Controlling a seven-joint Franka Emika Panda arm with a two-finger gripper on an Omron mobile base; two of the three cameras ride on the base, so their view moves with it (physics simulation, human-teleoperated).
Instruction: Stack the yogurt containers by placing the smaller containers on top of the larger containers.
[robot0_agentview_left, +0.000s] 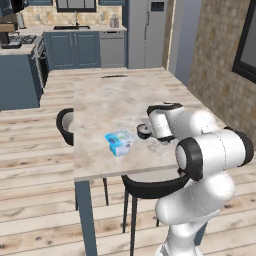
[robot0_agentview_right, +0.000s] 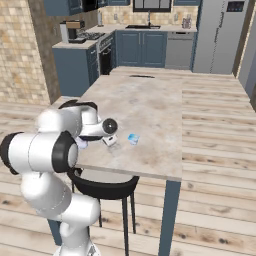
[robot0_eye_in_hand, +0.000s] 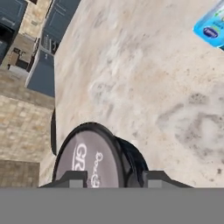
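Kitchen cabinets in dark blue line the far wall, with a grey refrigerator beside them and a brick wall on the right. Pale wooden floorboards run under a long marble-patterned table, which takes up the middle of both base views. Two black chairs are pushed in at it: one chair at the left long side, another chair at the near end, partly covered by the white arm.

On the near part of the table lies the light-blue rectangular tub, its white-and-blue top up, close to the near edge. Just to its right stands the round black cup with a pale grey printed top; the arm's wrist crowds against it and hides its right side. In the right base view the arm blocks the tub and most of the cup, while the tiny light-blue cup stands alone on bare marble, apart from the others.

The gripper sits low over the black cup, a fingertip showing on either side of it. The fingers stand apart around the cup; whether they touch its sides I cannot tell.
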